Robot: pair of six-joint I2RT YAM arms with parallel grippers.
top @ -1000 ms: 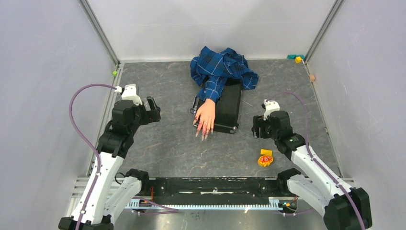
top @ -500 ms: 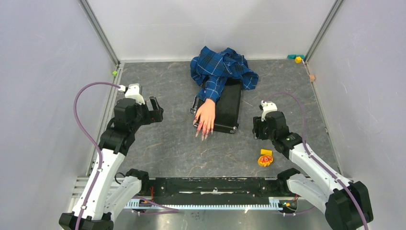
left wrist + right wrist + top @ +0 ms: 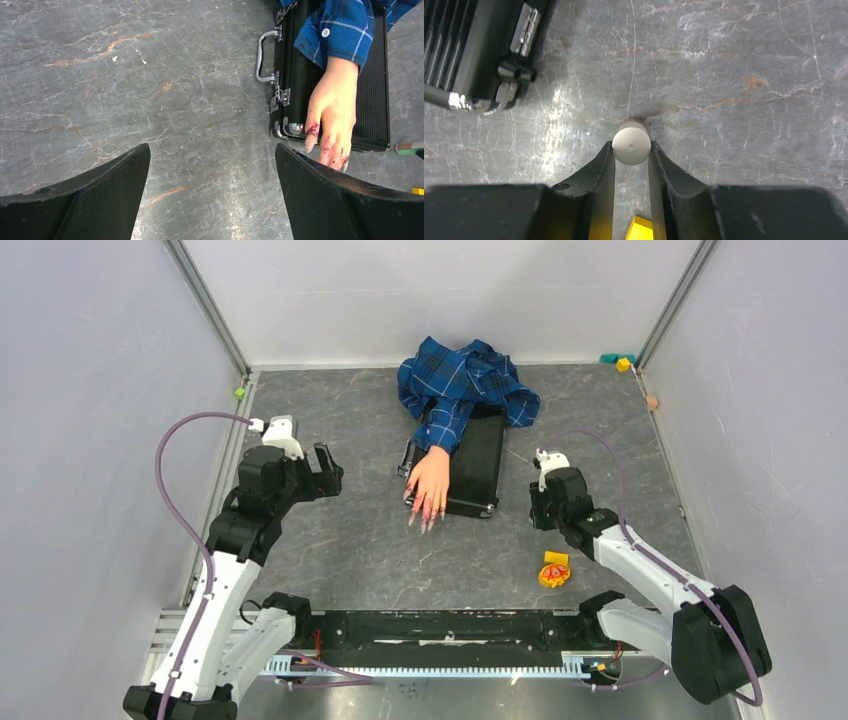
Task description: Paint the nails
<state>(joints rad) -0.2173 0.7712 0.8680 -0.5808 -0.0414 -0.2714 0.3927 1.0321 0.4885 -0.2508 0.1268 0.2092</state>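
Observation:
The pale mannequin hand (image 3: 430,480) in a blue plaid sleeve (image 3: 465,380) lies on a black case (image 3: 480,465). Its nails (image 3: 422,520) are long and pointed, and they hang over the case's near edge. In the left wrist view the hand (image 3: 334,107) has red smears on the fingers near the nails (image 3: 310,144). My left gripper (image 3: 325,472) hovers open to the left of the hand, its jaws (image 3: 212,165) wide with only bare floor between them. Just right of the case, my right gripper (image 3: 540,502) points down and is shut (image 3: 631,150) on a small grey round-topped cylinder (image 3: 631,142).
A yellow-and-orange object (image 3: 553,570) lies on the floor near the right arm, and its yellow edge (image 3: 640,229) shows between the right fingers. Small blocks (image 3: 620,362) sit in the back right corner. White walls enclose the grey stone-patterned floor (image 3: 350,540).
The right gripper's jaws have shut onto the grey cylinder, and that gripper has moved slightly down. The left arm has edged a little to the right and stayed open.

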